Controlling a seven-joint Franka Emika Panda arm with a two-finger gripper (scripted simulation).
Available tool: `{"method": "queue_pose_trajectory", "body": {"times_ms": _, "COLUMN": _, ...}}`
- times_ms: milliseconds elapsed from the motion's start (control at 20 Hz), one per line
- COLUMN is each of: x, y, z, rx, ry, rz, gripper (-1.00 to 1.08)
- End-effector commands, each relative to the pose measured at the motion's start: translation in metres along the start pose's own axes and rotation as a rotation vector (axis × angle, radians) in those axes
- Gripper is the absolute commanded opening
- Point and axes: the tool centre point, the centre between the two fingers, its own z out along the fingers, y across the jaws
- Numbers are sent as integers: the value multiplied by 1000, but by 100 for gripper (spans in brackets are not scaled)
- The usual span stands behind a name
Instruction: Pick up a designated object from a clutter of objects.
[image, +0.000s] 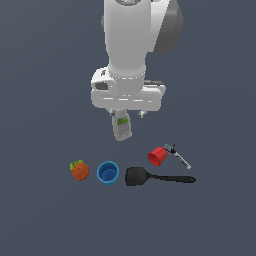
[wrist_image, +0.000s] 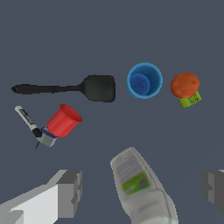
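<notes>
A tiny dark-blue block (wrist_image: 47, 137) with a pale face (half hidden behind the red cup (wrist_image: 64, 120)) lies untouched, the fingers (wrist_image: 69, 192) spread wide apart.

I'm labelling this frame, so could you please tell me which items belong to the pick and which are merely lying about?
Belongs to the job:
- tiny blue block, touching the red cup
- gripper, open, holding nothing

Just lying about:
- red cup
- thin grey rod
- black spatula
- blue cup
- orange fruit
- grey-green bottle
</notes>
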Motion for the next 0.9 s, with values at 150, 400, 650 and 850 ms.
{"method": "queue_pose_trajectory", "body": {"times_ms": 150, "x": 5, "y": -22, "z": 23, "rx": -4, "ry": 4, "rz": 48, "gripper": 100}}
{"method": "queue_pose_trajectory", "body": {"times_ms": 400, "x": 9, "y": -51, "z": 51, "rx": -7, "ry": 10, "rz": 109, "gripper": 100}}
{"method": "queue_pose_trajectory", "body": {"times_ms": 650, "x": 9, "y": -83, "z": 83, "rx": -8, "ry": 16, "rz": 175, "gripper": 100}}
{"method": "queue_pose_trajectory", "body": {"times_ms": 850, "x": 6, "y": -108, "z": 109, "rx": -5, "ry": 21, "rz": 228, "gripper": 100}}
